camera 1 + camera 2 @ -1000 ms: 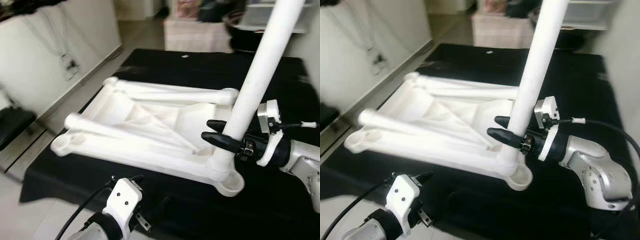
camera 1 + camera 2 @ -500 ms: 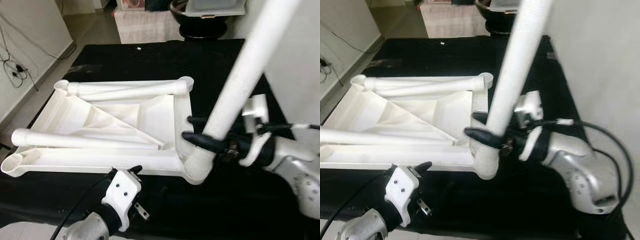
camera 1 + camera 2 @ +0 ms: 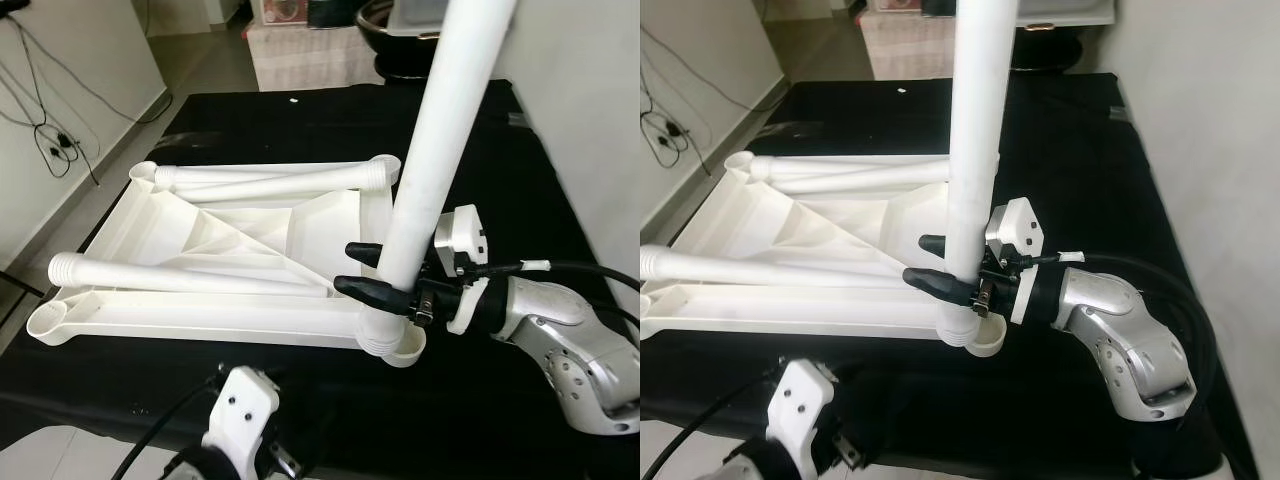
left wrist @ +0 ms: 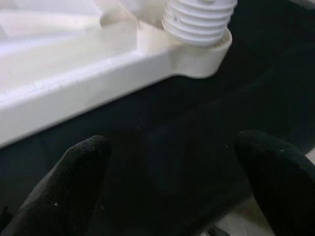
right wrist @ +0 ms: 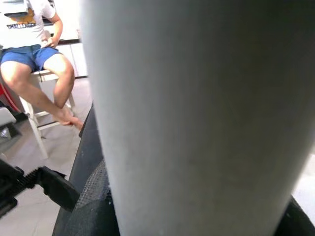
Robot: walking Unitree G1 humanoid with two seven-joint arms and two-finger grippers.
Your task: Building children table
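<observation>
Item: white table leg (image 3: 440, 130), hollow plastic, light, stiff, smooth and likely slippery. Held upright just over the near corner socket of the upturned tabletop (image 3: 215, 240). My right gripper (image 3: 362, 268) clasps it low; left gripper (image 4: 172, 196) spread, idle.

Upright leg (image 3: 440, 140) over tabletop (image 3: 200, 320) right near corner; three legs (image 3: 190, 278) lying on it.

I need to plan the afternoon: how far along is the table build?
Early. In hand: the right gripper is shut on one upright leg whose threaded end is just over the tabletop's near corner socket. Left: three loose legs lie across the upside-down tabletop, unattached. The left gripper hovers open nearby.
</observation>
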